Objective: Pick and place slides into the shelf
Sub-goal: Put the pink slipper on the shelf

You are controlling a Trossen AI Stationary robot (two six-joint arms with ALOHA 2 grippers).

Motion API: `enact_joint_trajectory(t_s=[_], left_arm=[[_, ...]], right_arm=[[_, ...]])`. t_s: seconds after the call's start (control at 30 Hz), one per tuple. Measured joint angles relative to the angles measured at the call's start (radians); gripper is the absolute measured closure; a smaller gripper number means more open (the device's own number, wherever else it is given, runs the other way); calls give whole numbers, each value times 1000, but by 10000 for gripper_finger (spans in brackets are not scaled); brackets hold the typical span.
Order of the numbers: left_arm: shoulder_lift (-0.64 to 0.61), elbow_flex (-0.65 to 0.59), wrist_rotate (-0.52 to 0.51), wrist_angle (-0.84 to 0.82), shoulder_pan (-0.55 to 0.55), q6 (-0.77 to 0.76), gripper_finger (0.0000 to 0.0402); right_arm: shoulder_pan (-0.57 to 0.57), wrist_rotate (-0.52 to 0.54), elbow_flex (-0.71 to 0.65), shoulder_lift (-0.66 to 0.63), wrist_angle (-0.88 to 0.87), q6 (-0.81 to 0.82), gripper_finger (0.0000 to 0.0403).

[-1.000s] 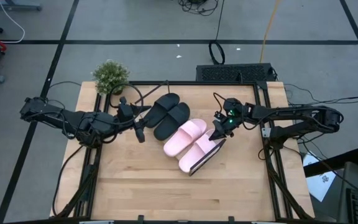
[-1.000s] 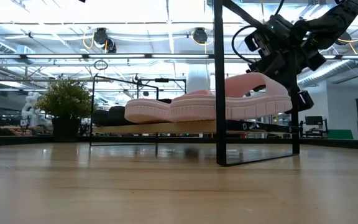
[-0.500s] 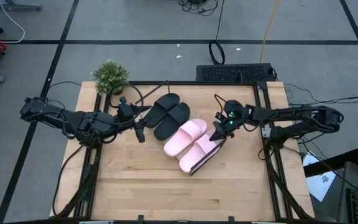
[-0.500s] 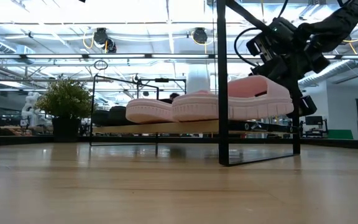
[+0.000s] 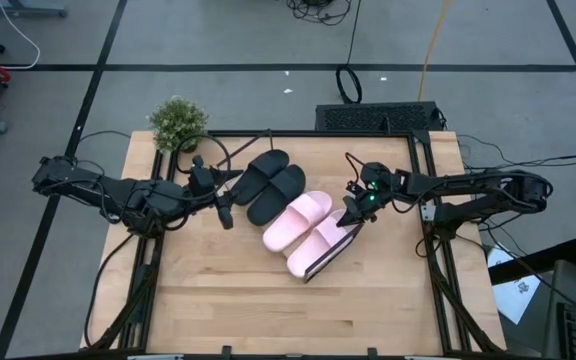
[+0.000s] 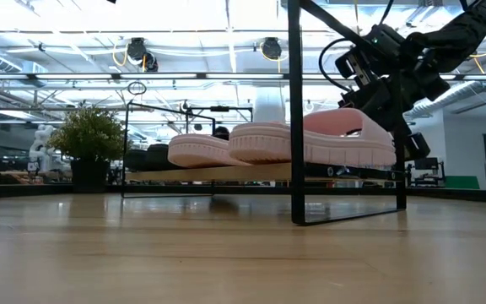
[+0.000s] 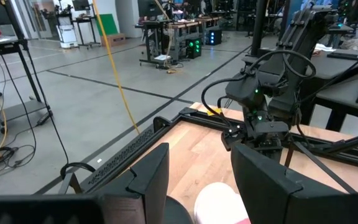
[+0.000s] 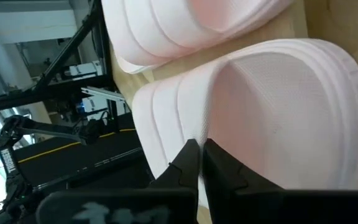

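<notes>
The slides sit in a row on the shelf (image 5: 313, 268) at the middle of the table (image 5: 268, 310): we see the black pair (image 5: 273, 185) at the far end, toward the plant (image 5: 178, 122), and the pink pair (image 5: 308, 232) at the near end. The shelf runs at a slant across the tabletop, and the four slides lie side by side along it. From the low camera we see the pink slides (image 6: 310, 142) resting on the pale board between the thin black wire frames (image 6: 297, 110).

The right gripper (image 5: 352, 214) is at the outermost pink slide (image 5: 320, 243), at its end nearest the right arm. In the right wrist camera we see its fingers (image 8: 194, 163) drawn almost together, pinching the edge of that slide's strap (image 8: 272, 118).

The left gripper (image 5: 224, 212) waits over the table just beside the black pair, touching neither slide. Its fingers (image 7: 148, 177) stand apart with nothing between them, and past them we see the right arm (image 7: 263, 106) across the table.
</notes>
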Motion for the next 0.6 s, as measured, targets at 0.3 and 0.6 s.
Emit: enact_joint_trajectory(t_s=[0.3,0.6], left_arm=[[0,0,0,0,0,1,224],[0,0,0,0,0,14,224]], right_arm=[[0,2,-15,0,52,18,403],[0,5,-15,0,46,-14,403]])
